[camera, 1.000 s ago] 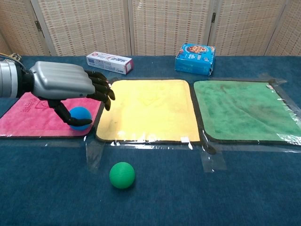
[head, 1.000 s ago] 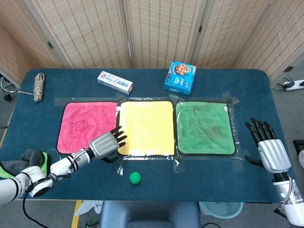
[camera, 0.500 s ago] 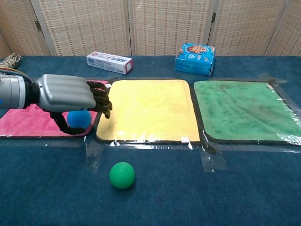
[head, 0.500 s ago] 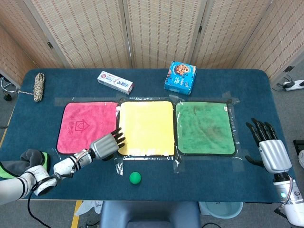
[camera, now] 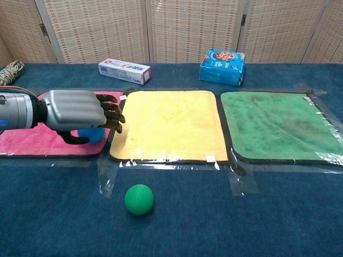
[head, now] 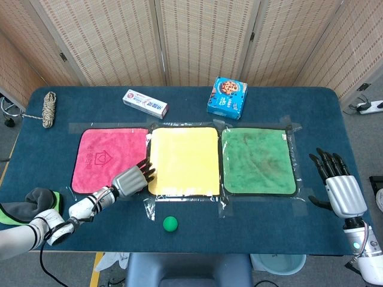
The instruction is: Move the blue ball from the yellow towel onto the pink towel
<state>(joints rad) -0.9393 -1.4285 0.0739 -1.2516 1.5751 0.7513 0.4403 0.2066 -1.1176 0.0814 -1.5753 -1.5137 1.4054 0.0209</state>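
The blue ball (camera: 94, 134) lies on the pink towel (camera: 32, 140) near its front right corner, mostly covered by my left hand (camera: 80, 110). That hand hovers over the ball with fingers loosely curved and the thumb beside it, not gripping. In the head view the left hand (head: 130, 180) hides the ball at the pink towel's (head: 99, 156) corner. The yellow towel (head: 182, 158) next to it is bare. My right hand (head: 337, 183) is open with fingers spread at the table's right edge, far from the towels.
A green ball (camera: 139, 199) lies on the blue tabletop in front of the yellow towel. A green towel (head: 257, 158) is on the right. At the back lie a toothpaste box (head: 145, 103), a blue cookie box (head: 227, 97) and a rope coil (head: 48, 109).
My left hand has drawn back toward the left and dropped lower, while the blue ball stayed in place on the pink towel. The right hand is unchanged.
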